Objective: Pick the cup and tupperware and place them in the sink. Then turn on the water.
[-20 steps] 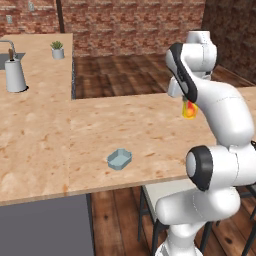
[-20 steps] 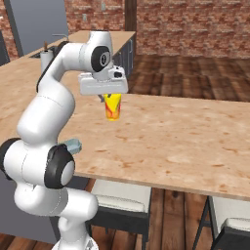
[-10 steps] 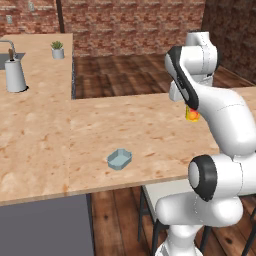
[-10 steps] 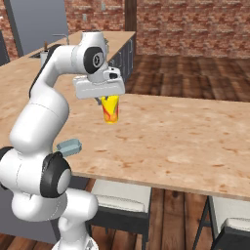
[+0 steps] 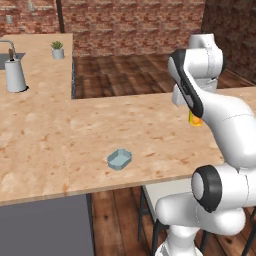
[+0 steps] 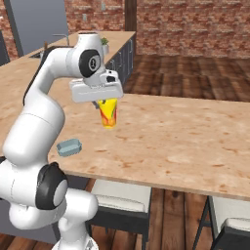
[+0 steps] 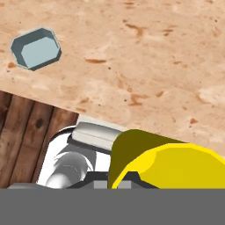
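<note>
My gripper [image 6: 105, 103] is shut on the rim of the yellow cup [image 6: 108, 115], which hangs upright a little above the wood-look counter with its red-orange band low down. In the left base view the cup [image 5: 195, 120] peeks out from behind my arm. The hand view has the cup [image 7: 176, 163] large at the lower right. The pale blue-grey tupperware [image 5: 119, 159] lies near the counter's front edge, to the left of the cup [image 6: 68, 147] [image 7: 36, 48]. The sink [image 5: 2, 61] is at the far left, its water out of view.
A grey metal canister [image 5: 15, 75] stands beside the sink, and a small potted plant [image 5: 58, 50] sits at the far end of the side counter. Chairs [image 6: 117, 197] are tucked under the counter's front edge, close to my base.
The arm has shifted slightly, carrying the cup a little lower and nearer the counter's front edge. The tupperware has not moved.
</note>
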